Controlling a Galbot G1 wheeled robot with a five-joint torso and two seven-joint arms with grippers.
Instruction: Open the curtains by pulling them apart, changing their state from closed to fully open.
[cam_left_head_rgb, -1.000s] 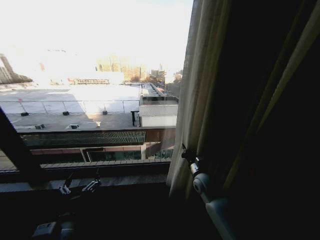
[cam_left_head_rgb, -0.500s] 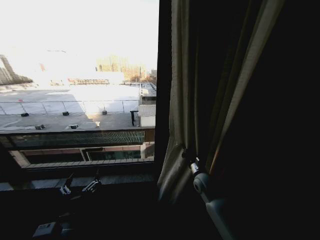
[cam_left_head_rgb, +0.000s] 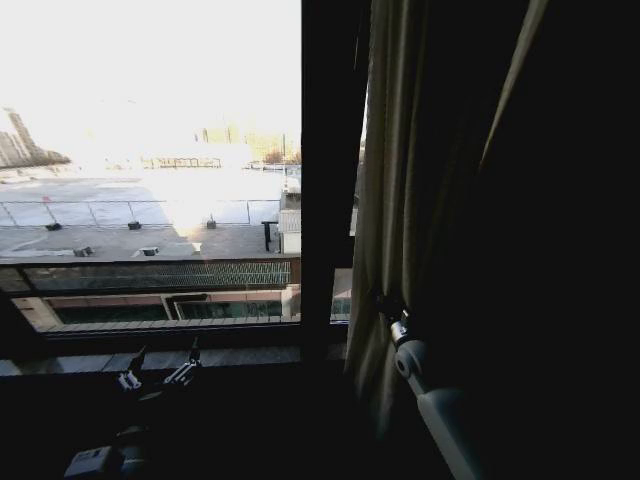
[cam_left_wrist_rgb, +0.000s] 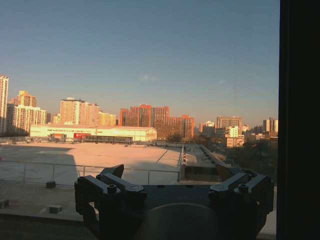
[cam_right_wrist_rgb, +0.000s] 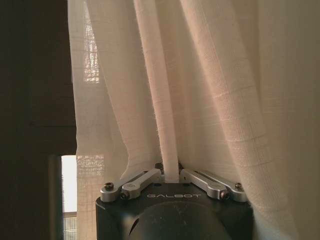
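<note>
On the right side of the window, the right hand pinches one fold of the curtains.
The thin, soft, see-through cloth hangs in long pleats beside the dark window bar. Best to keep the pinch tight and pull slowly sideways. The left hand waits low, fingers wide.

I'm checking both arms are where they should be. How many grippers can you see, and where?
2. The right gripper is shut on a fold of the curtain at the window's right. The left gripper hangs open, low by the sill, holding nothing.
</note>
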